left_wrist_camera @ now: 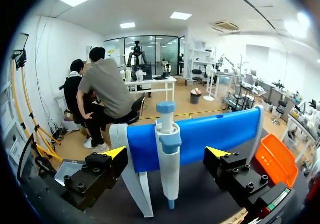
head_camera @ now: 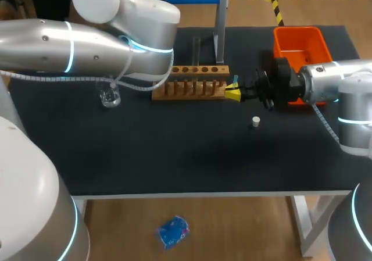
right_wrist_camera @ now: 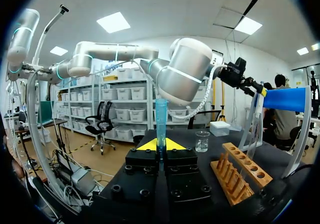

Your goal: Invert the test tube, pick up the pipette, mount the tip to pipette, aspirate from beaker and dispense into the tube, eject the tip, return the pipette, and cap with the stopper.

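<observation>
Over the table's far side, my left claw (left_wrist_camera: 167,152) gapes wide and empty, pipette (left_wrist_camera: 169,164) hanging just ahead. Nearer me, left to right: beaker (head_camera: 109,98), wooden rack (head_camera: 195,85), then at its end my right claw (head_camera: 233,92) clamped on the blue pipette tip (right_wrist_camera: 161,121). Stopper (head_camera: 256,121) lies on the table (head_camera: 174,156) nearby.

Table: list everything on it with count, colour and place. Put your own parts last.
table: one, black
rack: one, wooden, mid-table
stand: one, blue with white legs, behind the rack
pipette: one, white and blue, hanging on the stand
test tube: one, clear, standing in the rack
pipette tip: one, clear bluish, held upright beside the rack's right end
beaker: one, clear glass, off the rack's left end
stopper: one, white, on the table in front of the rack's right end
bin: one, orange, far right corner
left fingers: two, black with yellow tips, open, facing the pipette
right fingers: two, black with yellow tips, shut on the pipette tip
</observation>
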